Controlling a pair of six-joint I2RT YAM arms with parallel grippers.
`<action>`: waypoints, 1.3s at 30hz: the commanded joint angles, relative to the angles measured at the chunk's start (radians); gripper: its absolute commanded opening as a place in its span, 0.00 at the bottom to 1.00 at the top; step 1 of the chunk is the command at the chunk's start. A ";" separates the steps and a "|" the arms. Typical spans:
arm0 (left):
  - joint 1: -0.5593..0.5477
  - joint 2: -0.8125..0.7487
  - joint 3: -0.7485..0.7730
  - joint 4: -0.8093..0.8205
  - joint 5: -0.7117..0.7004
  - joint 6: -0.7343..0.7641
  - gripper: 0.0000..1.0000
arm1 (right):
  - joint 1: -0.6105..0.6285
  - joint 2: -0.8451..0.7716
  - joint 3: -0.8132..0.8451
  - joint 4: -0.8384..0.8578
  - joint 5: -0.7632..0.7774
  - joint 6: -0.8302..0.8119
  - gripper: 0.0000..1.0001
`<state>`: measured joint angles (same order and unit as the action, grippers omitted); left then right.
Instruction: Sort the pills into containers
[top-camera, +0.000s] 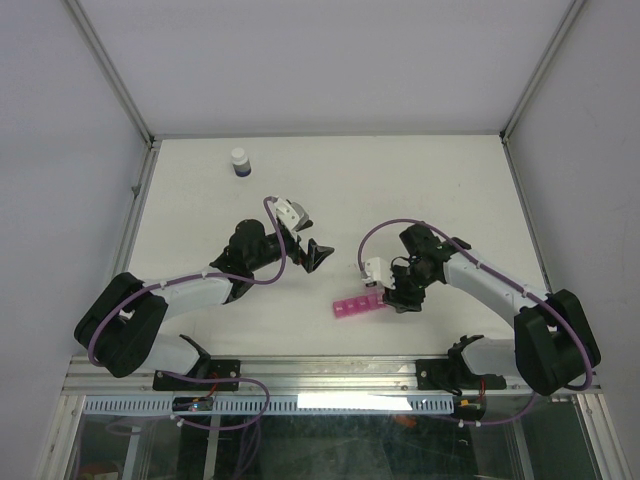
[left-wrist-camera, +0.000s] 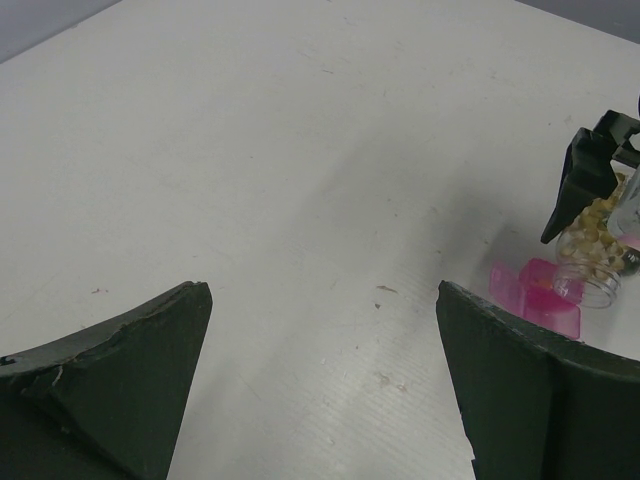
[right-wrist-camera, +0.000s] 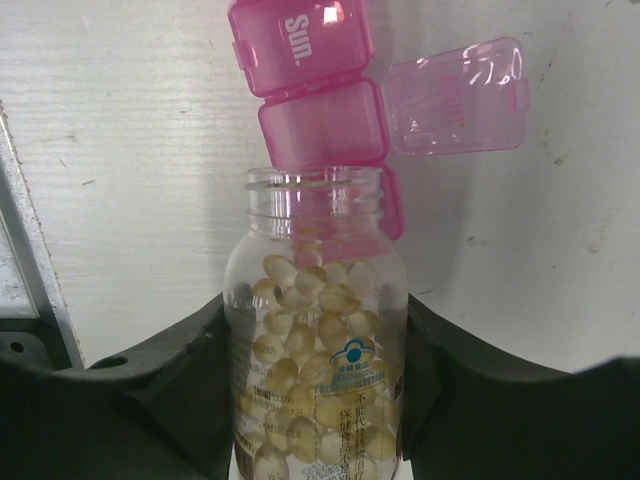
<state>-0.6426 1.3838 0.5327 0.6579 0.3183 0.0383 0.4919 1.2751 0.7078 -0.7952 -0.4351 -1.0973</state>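
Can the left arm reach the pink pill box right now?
Probably yes: only bare table lies between the open left gripper and the pill box's near end, though the right gripper holds the pill bottle over its other end.

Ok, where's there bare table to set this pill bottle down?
Free: the far table, rightward of the white-capped bottle; also the near strip between the left arm and the pink pill box. Crowded: around that box, where the right gripper holds the pill bottle.

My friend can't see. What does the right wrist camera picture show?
The right gripper holds a clear, uncapped bottle of pale yellow pills, its mouth by a pink pill box. One lid is flipped open.
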 joint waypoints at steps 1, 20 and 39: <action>-0.011 -0.007 0.038 0.026 0.024 0.021 0.99 | 0.014 -0.015 0.017 0.053 0.029 0.034 0.00; -0.010 -0.004 0.042 0.023 0.027 0.023 0.99 | 0.032 -0.018 0.025 0.055 0.038 0.053 0.00; -0.010 -0.005 0.037 0.026 0.033 0.025 0.99 | 0.036 -0.050 0.030 0.035 0.003 0.078 0.00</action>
<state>-0.6426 1.3842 0.5346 0.6506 0.3214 0.0418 0.5217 1.2724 0.7128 -0.7822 -0.4274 -1.0428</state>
